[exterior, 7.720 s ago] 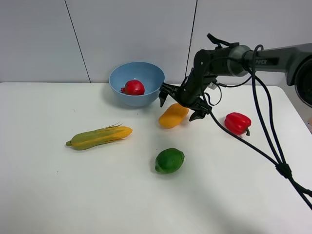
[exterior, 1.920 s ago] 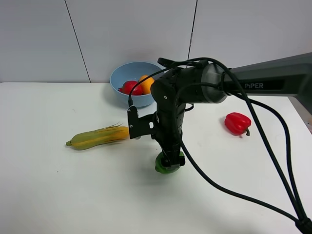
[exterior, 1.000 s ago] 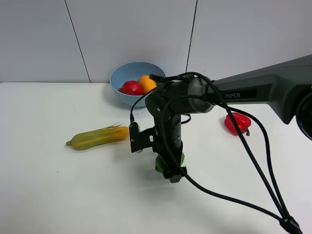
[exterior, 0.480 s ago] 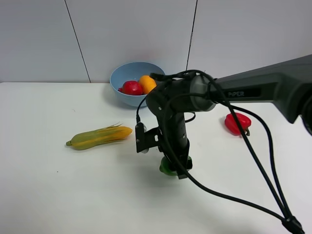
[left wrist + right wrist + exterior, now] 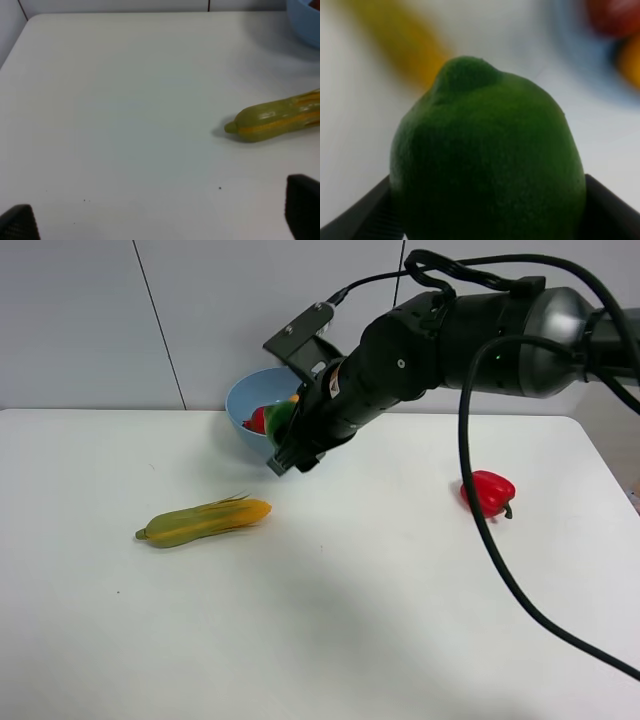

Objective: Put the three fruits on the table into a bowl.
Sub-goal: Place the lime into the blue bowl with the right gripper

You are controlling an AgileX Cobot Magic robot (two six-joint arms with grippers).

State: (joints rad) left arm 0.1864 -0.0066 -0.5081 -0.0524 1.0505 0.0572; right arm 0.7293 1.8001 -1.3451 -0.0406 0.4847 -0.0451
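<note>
Now right pincer (image 5: 283,440) clamped on lime (image 5: 279,421), lifted off counter (image 5: 330,620), at near rim of bowl (image 5: 240,405); left pincer (image 5: 160,220) spread, empty

A corn cob (image 5: 203,521) and red bell pepper (image 5: 487,491) lie well apart.

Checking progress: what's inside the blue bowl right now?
Inside the bowl, part of the red fruit shows. The right pincer carrying the lime covers the rest of it.
</note>
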